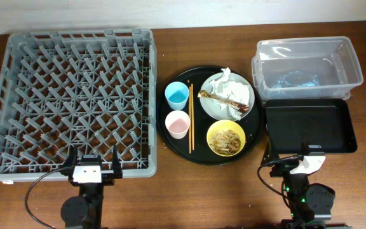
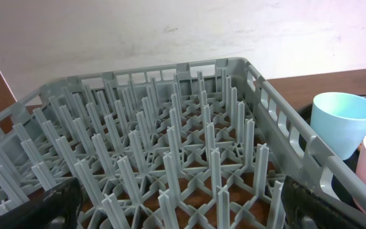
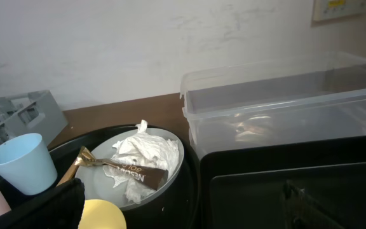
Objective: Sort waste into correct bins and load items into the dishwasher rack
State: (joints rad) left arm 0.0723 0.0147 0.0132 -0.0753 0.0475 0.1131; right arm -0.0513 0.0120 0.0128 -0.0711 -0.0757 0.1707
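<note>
The grey dishwasher rack (image 1: 75,95) fills the left; it also shows in the left wrist view (image 2: 170,146). A round black tray (image 1: 257,130) holds the grey-green plate (image 1: 211,105) with white tissue (image 1: 234,86) and a brown-and-gold wrapper (image 1: 221,98), the yellow bowl (image 1: 226,138) of beige scraps, a blue cup (image 1: 176,95), a pink cup (image 1: 177,124) and chopsticks (image 1: 191,117). The clear tub (image 1: 307,67) and the shallow black tray (image 1: 310,127) stand at the right. My left gripper (image 1: 94,166) is open at the rack's near edge. My right gripper (image 1: 297,164) is open at the black tray's near edge.
In the right wrist view the plate (image 3: 100,181), tissue (image 3: 145,152), wrapper (image 3: 132,172), blue cup (image 3: 21,162) and clear tub (image 3: 284,108) appear ahead. A pale wall rises behind the table. Bare brown table lies along the front.
</note>
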